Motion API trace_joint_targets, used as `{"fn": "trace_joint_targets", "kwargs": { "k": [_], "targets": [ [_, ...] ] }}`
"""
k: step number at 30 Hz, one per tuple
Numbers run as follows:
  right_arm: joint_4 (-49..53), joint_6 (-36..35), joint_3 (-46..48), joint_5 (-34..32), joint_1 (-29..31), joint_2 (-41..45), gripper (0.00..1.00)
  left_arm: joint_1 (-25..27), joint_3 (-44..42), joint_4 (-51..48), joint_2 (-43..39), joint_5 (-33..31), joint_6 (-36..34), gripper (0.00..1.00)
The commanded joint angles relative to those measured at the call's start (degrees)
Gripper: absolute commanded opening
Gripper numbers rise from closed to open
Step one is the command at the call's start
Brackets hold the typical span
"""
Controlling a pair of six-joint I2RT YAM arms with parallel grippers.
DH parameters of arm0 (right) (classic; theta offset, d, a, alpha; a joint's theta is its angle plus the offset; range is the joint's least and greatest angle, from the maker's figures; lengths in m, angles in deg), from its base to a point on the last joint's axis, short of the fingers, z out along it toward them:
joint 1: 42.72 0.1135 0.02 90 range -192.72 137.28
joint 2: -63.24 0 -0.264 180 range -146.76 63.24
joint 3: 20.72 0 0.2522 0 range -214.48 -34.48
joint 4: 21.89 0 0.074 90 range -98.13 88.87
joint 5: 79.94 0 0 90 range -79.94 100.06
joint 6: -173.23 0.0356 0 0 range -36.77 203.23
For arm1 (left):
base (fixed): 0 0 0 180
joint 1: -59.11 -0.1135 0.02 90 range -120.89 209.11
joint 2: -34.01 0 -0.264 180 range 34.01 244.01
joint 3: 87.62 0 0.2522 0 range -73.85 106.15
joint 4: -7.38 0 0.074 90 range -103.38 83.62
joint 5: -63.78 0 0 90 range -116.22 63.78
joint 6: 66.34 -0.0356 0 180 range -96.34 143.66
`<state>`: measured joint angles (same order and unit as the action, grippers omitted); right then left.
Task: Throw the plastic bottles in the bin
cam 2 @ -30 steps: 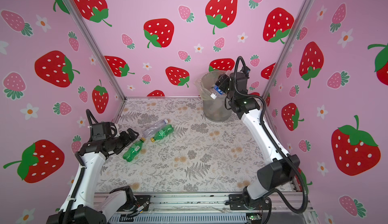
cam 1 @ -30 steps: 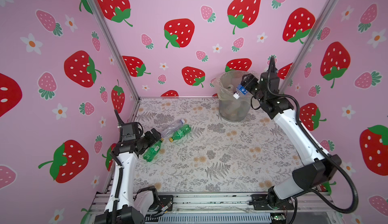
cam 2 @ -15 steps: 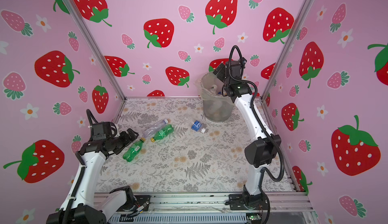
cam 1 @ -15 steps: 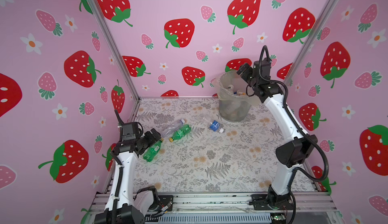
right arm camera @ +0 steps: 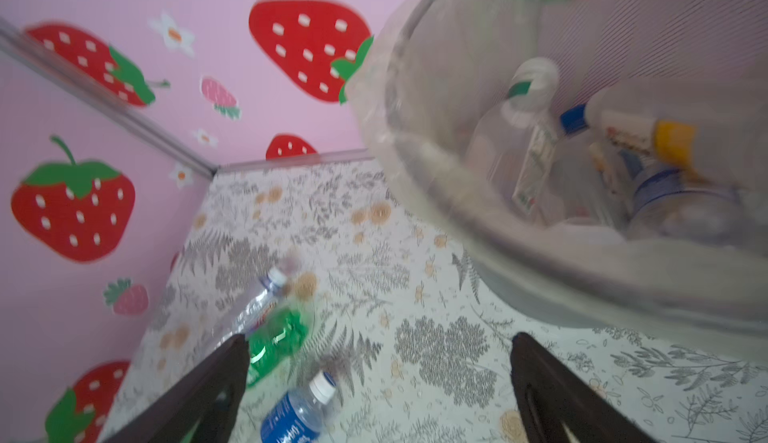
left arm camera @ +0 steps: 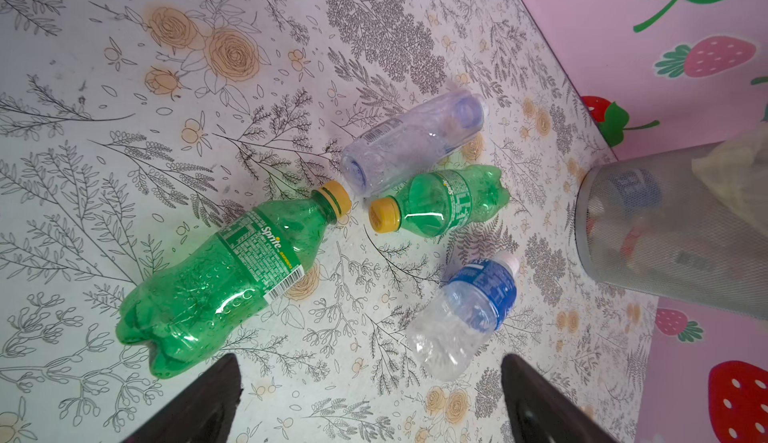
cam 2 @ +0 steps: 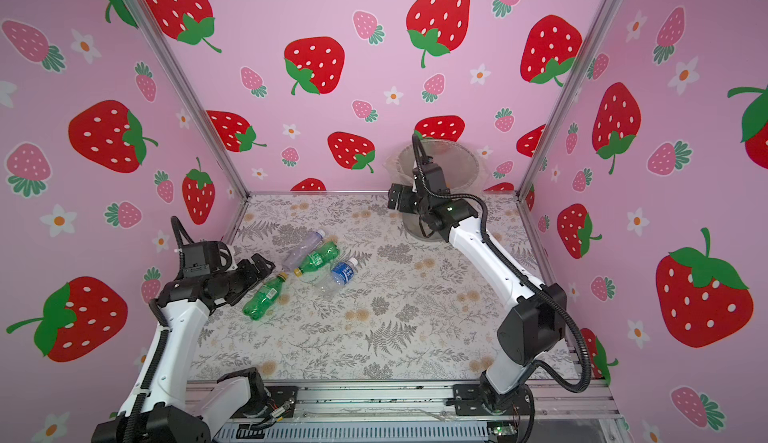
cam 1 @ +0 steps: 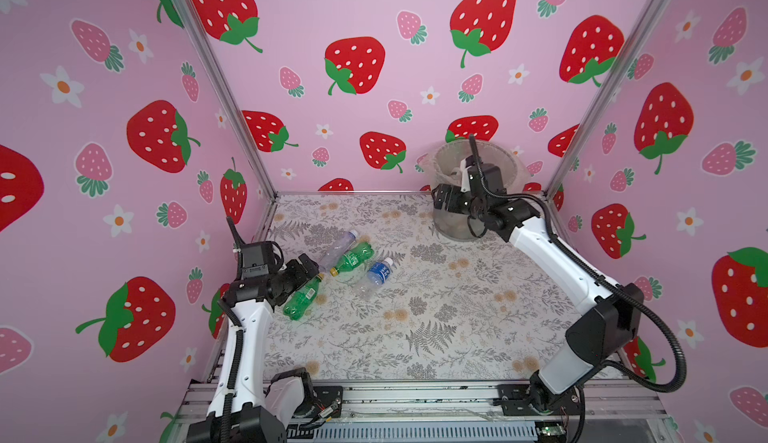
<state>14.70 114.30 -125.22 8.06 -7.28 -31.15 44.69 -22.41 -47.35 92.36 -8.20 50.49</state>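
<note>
Lying on the worktop beside the spread, empty left pincer are 4 plastic bottles; the right pincer, also spread and empty, hangs by the bin. They look empty, light, thin-walled and prone to rolling: pinch across the label.

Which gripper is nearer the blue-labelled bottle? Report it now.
Left. The left gripper sits a short way from the blue-labelled bottle; the right gripper is far off, by the bin.

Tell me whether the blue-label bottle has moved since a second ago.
Yes. The blue-label bottle went from above the bin down and left; it lies on the table beside a green bottle.
</note>
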Motion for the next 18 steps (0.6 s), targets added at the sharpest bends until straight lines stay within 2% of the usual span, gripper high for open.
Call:
{"fn": "trace_joint_targets", "kwargs": {
  "k": [1, 4, 14, 18],
  "targets": [
    [-3.58, -9.0, 4.07, 4.07, 2.47, 2.29, 0.99, -0.26, 0.43, -0.32, -0.06, 0.57, 0.33, 0.99],
    [-1.31, -10.73, 4.19, 1.08, 6.23, 0.19, 0.99, -0.33, 0.53, -0.75, -0.4, 0.65, 0.9, 0.99],
    [-1.38, 8.13, 11.42, -1.09, 16.26, -3.22, 0.99, -0.26, -0.66, -1.44, -1.81, 0.56, 1.21, 0.99],
    [-0.64, 15.03, 11.57, -3.24, 20.18, -5.91, 0.99, -0.26, -0.71, -1.32, -1.52, 0.55, 1.1, 0.99]
  ]
}}
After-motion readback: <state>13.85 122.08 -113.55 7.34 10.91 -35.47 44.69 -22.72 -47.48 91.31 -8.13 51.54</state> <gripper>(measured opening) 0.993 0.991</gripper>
